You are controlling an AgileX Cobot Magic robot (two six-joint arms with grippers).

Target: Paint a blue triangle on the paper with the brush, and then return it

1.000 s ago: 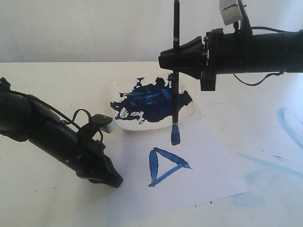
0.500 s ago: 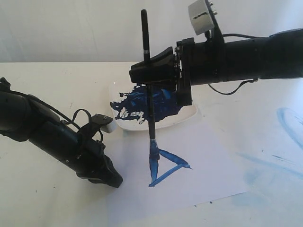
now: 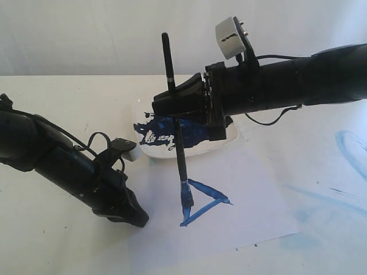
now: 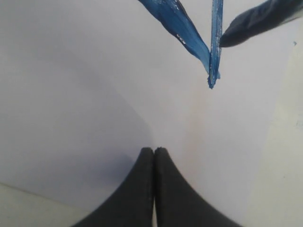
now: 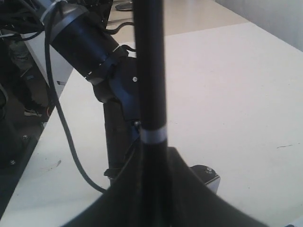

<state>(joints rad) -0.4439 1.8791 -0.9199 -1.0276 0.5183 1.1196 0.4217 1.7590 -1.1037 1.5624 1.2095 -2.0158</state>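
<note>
The brush (image 3: 181,160) stands nearly upright, with my right gripper (image 3: 163,107) shut on its black handle above the dish. Its blue bristle tip rests on the left stroke of the blue triangle (image 3: 211,195), which is painted on the paper (image 3: 246,217). In the right wrist view the brush (image 5: 149,71) with its silver band rises between the fingers of that gripper (image 5: 154,158). My left gripper (image 3: 137,219) is shut and empty, its tips down on the paper's left part. The left wrist view shows this gripper (image 4: 154,150) on the paper (image 4: 85,94), with triangle strokes (image 4: 182,26) and the brush tip (image 4: 255,21) beyond.
A square white dish (image 3: 157,154) smeared with dark blue paint sits just behind the paper, under my right arm. Pale blue smears (image 3: 350,149) mark the cream tabletop at the right. My left arm (image 5: 90,42) shows in the right wrist view.
My right gripper has carried the brush left and down. The bristle tip went from hovering above the triangle's top to resting on its left stroke. The left arm has not moved.
</note>
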